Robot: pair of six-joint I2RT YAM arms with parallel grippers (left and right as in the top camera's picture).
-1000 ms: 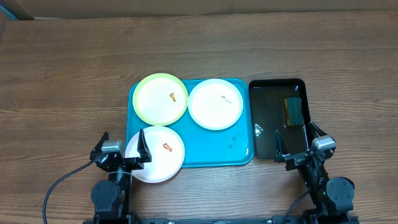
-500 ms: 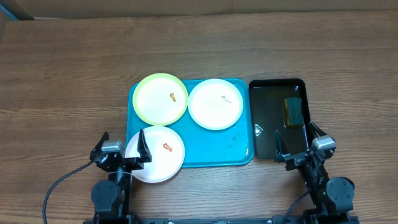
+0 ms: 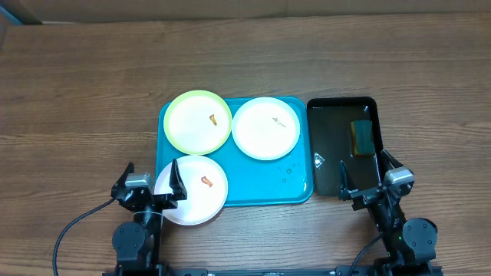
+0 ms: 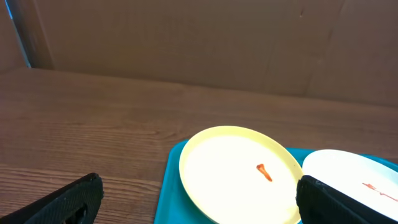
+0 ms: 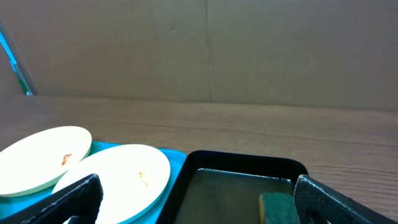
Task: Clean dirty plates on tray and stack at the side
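Observation:
The turquoise tray (image 3: 295, 181) lies mid-table and holds three plates. A pale yellow-green plate (image 3: 198, 123) with an orange smear sits at its back left, and a white plate (image 3: 265, 128) with faint marks at its back right. Another white plate (image 3: 196, 192) with an orange smear overhangs the tray's front left corner. My left gripper (image 3: 151, 175) stands open near the table's front edge, its right finger over that plate's left rim. The left wrist view looks out at the yellow-green plate (image 4: 239, 174) between the open left gripper (image 4: 199, 208). My right gripper (image 3: 365, 170) is open over the black tray's front end, holding nothing.
A narrow black tray (image 3: 341, 138) with liquid stands right of the turquoise one, and a green-and-yellow sponge (image 3: 362, 136) lies in it. The sponge (image 5: 277, 207) shows ahead of the right gripper (image 5: 202, 205). A cardboard wall closes off the back. A cable (image 3: 77, 226) loops at the front left.

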